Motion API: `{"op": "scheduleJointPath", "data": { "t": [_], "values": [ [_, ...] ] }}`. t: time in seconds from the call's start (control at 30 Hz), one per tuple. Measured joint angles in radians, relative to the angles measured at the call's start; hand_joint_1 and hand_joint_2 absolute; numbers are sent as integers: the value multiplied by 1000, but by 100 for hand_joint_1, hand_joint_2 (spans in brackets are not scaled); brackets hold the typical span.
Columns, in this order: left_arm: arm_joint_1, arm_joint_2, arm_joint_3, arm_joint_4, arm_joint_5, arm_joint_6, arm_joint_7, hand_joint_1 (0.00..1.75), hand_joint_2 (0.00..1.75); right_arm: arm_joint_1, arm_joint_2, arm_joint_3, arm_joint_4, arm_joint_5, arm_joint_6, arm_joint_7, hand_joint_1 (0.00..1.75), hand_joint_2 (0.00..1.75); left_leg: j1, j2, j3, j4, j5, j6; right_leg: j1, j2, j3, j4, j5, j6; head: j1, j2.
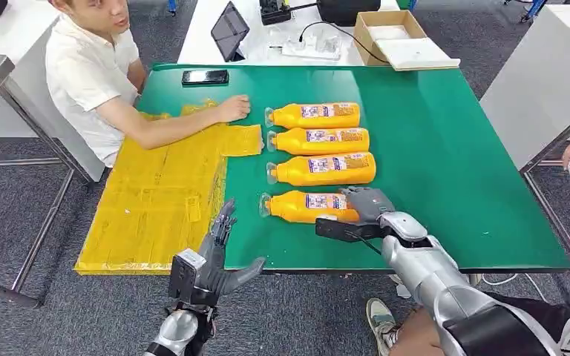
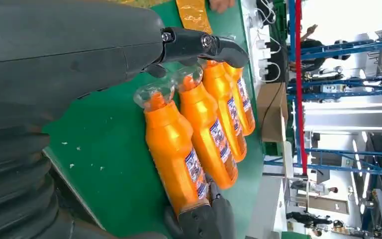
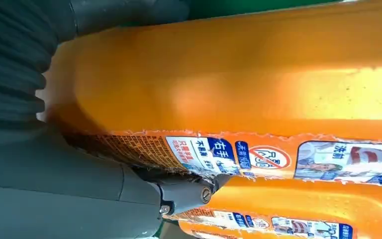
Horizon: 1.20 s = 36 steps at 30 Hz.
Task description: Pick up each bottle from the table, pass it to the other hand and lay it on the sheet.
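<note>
Bottles: four orange bottles with clear caps and printed labels are counted, laid on their sides in a row on the green bench [image 1: 453, 148], caps turned toward the sheet.
Nearest bottle [image 1: 308, 207]: the one closest to the robot; its base end is covered by the right hand.
Other three bottles: second bottle [image 1: 323, 170], third bottle [image 1: 319, 140] and farthest bottle [image 1: 314, 116] are seen side by side beyond it, untouched.
Sheet: one yellow sheet [image 1: 156, 200] is spread over the bench's left part, hanging over its near and left edges; no bottle lies on it.
Right hand [image 1: 364, 211]: fingers are wrapped over the base end of the nearest bottle, which rests on the bench.
Left hand [image 1: 219, 256]: held empty with fingers spread, at the near bench edge beside the sheet.
Person: one person in a white shirt [image 1: 89, 70] is seated at the bench's far left, one hand [image 1: 234, 108] resting on the sheet's far edge.
Phone: one black phone [image 1: 205, 76] lies at the far edge.
Left wrist view: all four bottles are shown from the cap end.
Right wrist view: the label print and the finger [image 3: 189, 191] set between the nearest bottle and the next are shown up close.
</note>
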Motion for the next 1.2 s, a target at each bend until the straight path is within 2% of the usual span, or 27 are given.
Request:
{"op": "scheduleJointPath", "data": {
  "t": [0.13,0.23,0.33,0.5,0.7,0.8,0.87,1.03,1.2],
  "values": [
    [1,0,0,1,-1,-2,-1,0,175,1,-1,5,3,-22,-2,-23,175,175,0,0,0,0,0,0,0,0,0,0,0,0,0,0],
    [9,-2,2,-3,24,16,-14,0,175,16,-1,-2,-1,-111,-42,-113,175,175,0,0,1,0,0,0,0,0,1,0,0,0,1,0],
    [39,-26,35,-45,116,92,-25,0,175,87,5,-44,-49,-255,-104,-231,175,175,0,1,1,0,-2,0,0,2,1,0,0,0,0,0],
    [62,-43,58,-92,140,158,-51,0,175,163,15,-84,-129,-335,-150,-279,175,175,1,0,0,0,-2,0,2,2,0,0,-1,-1,1,0],
    [106,-46,72,-166,167,201,-66,0,175,362,74,-165,-390,-519,-289,-373,175,175,2,-2,-5,0,-2,0,2,1,-4,1,-1,-1,0,0],
    [129,-46,72,-185,167,211,-62,0,175,436,101,-195,-523,-521,-397,-394,175,175,2,-2,-7,0,-2,0,2,1,-6,1,-2,-1,0,0],
    [138,-45,73,-198,168,219,-62,0,175,466,108,-209,-581,-521,-423,-398,175,175,2,-2,-8,0,-2,0,2,1,-7,0,-2,-1,0,0],
    [151,-44,73,-222,179,209,-55,0,175,496,121,-224,-651,-524,-427,-405,175,175,1,-2,-9,0,-2,0,0,1,-7,0,-2,-1,0,0],
    [154,-29,43,-229,164,98,3,0,175,488,144,-218,-653,-529,-384,-420,175,175,1,-2,-9,0,-2,0,1,1,-8,1,-2,-1,0,0]
  ]
}}
